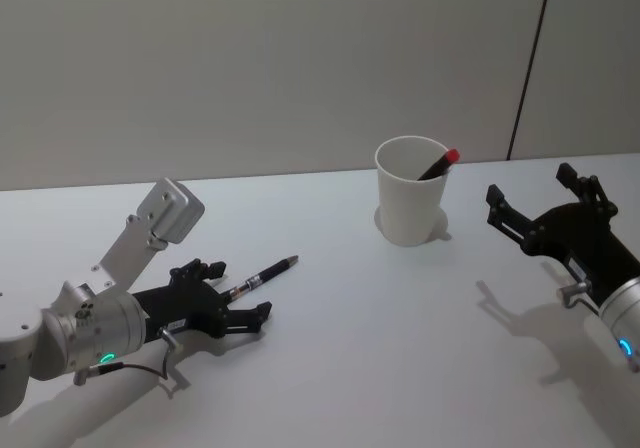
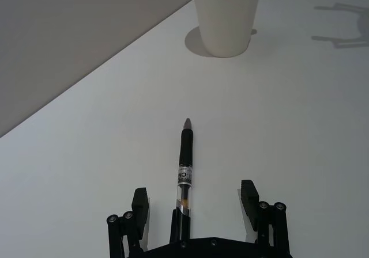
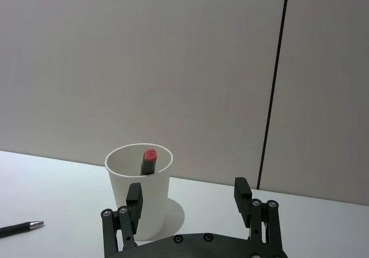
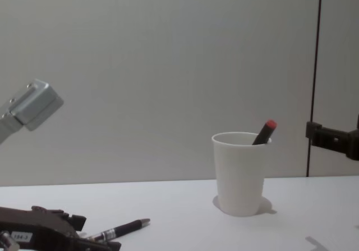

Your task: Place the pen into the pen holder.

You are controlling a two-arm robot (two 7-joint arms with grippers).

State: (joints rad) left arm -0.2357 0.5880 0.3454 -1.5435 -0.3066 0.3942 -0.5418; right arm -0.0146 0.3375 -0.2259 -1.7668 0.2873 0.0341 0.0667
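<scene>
- The left gripper (image 2: 194,194) sits low over the table (image 1: 380,368) at the near left, with its two fingers spread wide apart.
- The pen (image 2: 185,166) lies flat on the table between those fingers and touches neither one. Its rear end runs in under the gripper's palm, and its tip points away toward the cup.
- The right gripper (image 1: 532,188) hangs above the table on the right, farther back than the left one. It is also spread open, holds nothing, and faces the cup from well apart.
- The cup (image 1: 410,208) stands upright on the table at the far centre, near the back edge, well apart from the lying pen.
- A dark pen with a red cap (image 1: 438,165) leans inside the cup against its right rim, with the cap poking out above it.
- A plain grey wall (image 1: 250,58) rises behind the table, with a thin dark seam running down it at the far right.
</scene>
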